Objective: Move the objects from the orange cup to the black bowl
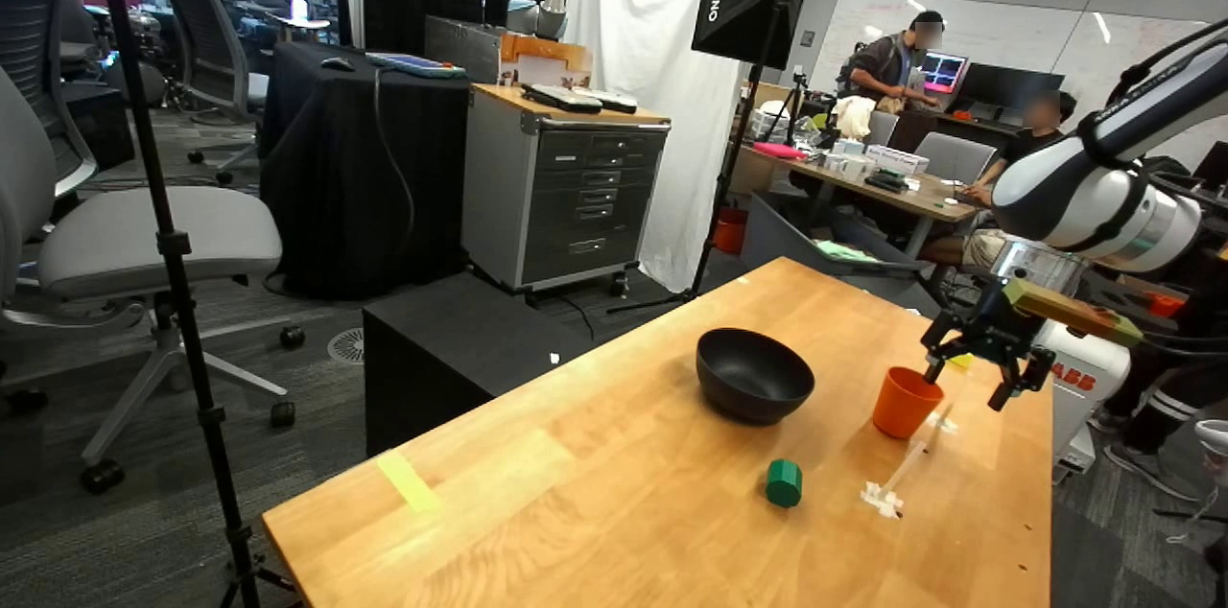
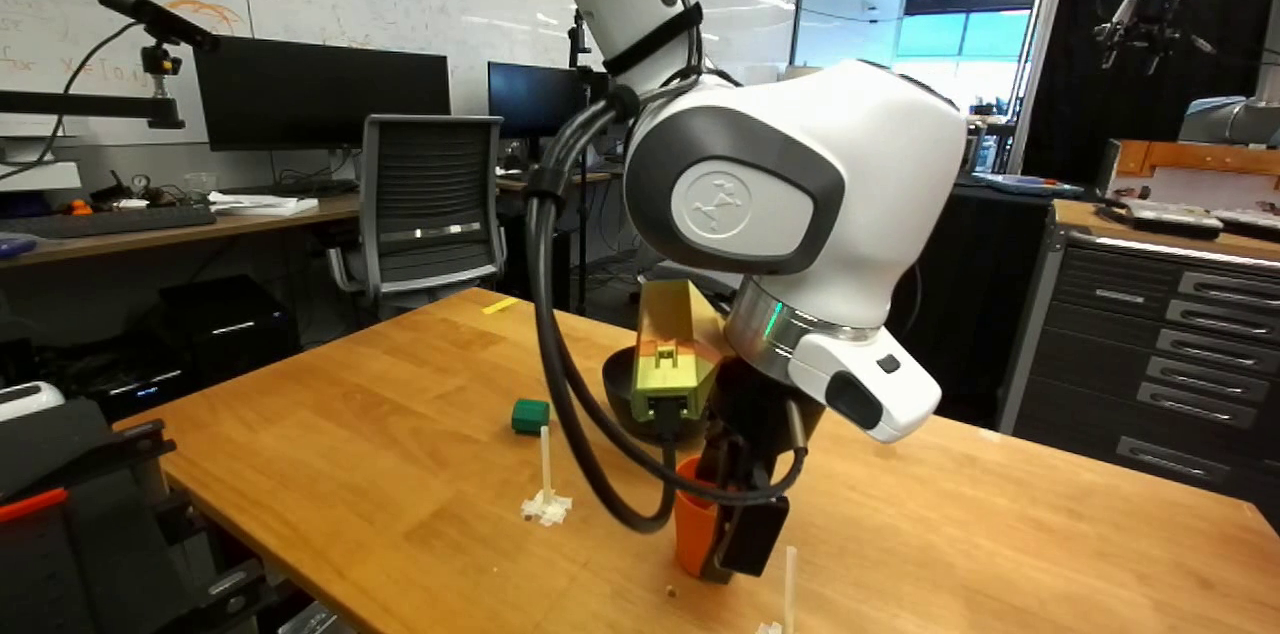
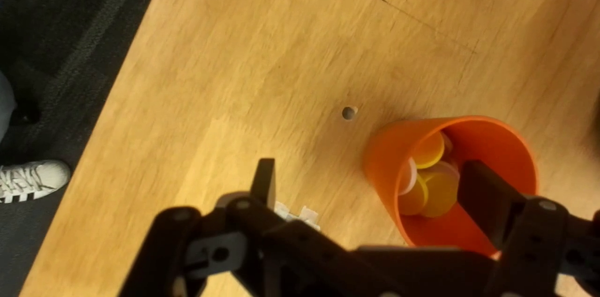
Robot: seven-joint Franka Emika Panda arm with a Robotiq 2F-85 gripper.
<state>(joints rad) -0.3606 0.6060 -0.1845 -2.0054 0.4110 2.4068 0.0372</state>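
Observation:
The orange cup [image 1: 900,411] stands upright on the table and also shows in an exterior view [image 2: 692,536], partly behind the gripper. In the wrist view the cup [image 3: 382,166] holds several round yellow and pale pieces, the objects [image 3: 438,194]. My gripper [image 1: 965,387] is open and empty. In the wrist view [image 3: 368,168] its fingers are wide apart. One finger overlaps the cup's mouth and the other is outside the cup; I cannot tell how deep the first reaches. The black bowl [image 1: 753,380] looks empty; it is mostly hidden behind the arm in an exterior view [image 2: 618,382].
A dark green lump [image 1: 784,483] lies near the bowl and cup, also seen in an exterior view [image 2: 530,416]. Thin pale sticks stand taped to the table [image 2: 546,474]. The table's edge [image 3: 126,58] shows in the wrist view.

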